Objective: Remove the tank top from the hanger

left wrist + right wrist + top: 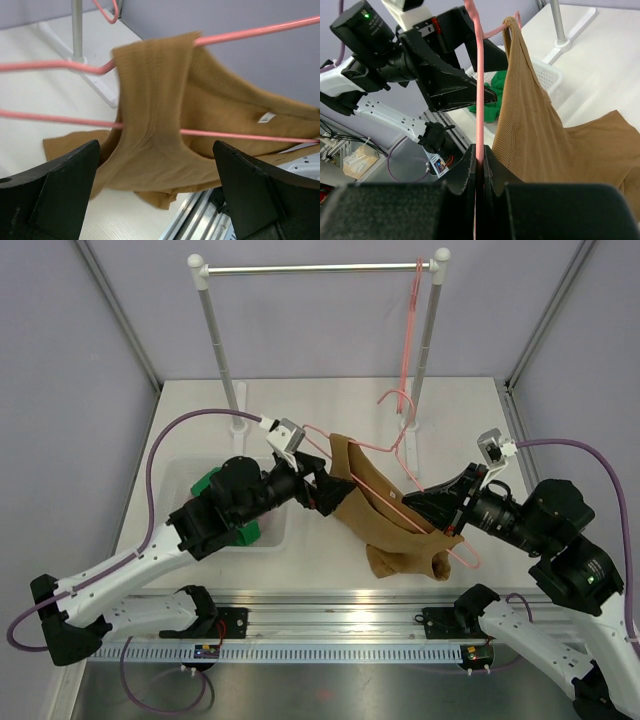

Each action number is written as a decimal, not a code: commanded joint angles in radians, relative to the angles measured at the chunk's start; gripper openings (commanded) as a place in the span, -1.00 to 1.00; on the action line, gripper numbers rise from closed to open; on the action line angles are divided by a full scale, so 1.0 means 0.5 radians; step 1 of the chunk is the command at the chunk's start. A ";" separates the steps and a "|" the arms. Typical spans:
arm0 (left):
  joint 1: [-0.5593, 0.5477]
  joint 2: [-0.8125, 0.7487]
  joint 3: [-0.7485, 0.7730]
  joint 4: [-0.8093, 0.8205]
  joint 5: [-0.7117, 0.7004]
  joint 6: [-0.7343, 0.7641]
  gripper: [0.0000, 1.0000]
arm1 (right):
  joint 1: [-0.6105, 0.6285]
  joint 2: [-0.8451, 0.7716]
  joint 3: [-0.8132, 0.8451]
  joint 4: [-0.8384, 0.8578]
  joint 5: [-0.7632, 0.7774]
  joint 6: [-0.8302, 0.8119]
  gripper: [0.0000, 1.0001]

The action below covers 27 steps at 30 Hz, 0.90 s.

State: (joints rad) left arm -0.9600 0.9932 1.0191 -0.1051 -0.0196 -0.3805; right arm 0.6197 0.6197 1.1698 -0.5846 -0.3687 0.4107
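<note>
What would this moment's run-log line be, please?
left tool: open, facing tank top strap | right tool: shut on hanger | tank top: strap over hanger, lower part on table

No lettering is coming through legibly. A small white tag [266,118] is showing on the top [165,125], seen from the left wrist, but whatever is printed on it is too small and blurred to read.

We see open table [330,405] between the rack posts [216,332]; the hanger [472,558] crosses mid-table, and the basket [276,528] sits under our left arm [130,565].
</note>
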 commanded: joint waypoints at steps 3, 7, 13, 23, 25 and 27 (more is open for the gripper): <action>-0.135 0.075 0.143 0.324 -0.347 0.264 0.97 | 0.009 -0.077 0.014 0.040 -0.057 0.025 -1.00; -0.139 0.133 0.168 0.305 -0.454 0.304 0.79 | 0.009 -0.086 0.020 0.031 -0.082 0.038 -1.00; -0.142 0.177 0.168 0.339 -0.556 0.359 0.18 | 0.009 -0.067 0.001 0.037 -0.134 0.056 -1.00; -0.139 0.183 0.232 0.073 -1.073 0.258 -1.00 | 0.009 -0.126 -0.106 -0.153 0.191 -0.214 -1.00; -0.123 0.170 0.250 -0.007 -1.193 0.206 -1.00 | 0.009 -0.159 -0.127 -0.193 0.167 -0.257 -1.00; -0.072 0.170 0.281 -0.124 -1.289 0.117 -1.00 | 0.009 -0.196 -0.152 -0.220 0.115 -0.315 -1.00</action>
State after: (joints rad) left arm -1.0283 1.0969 1.0962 -0.1280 -0.4702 -0.2604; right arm 0.6201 0.5541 1.0996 -0.6750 -0.3153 0.3202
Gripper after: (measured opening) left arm 0.035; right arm 0.105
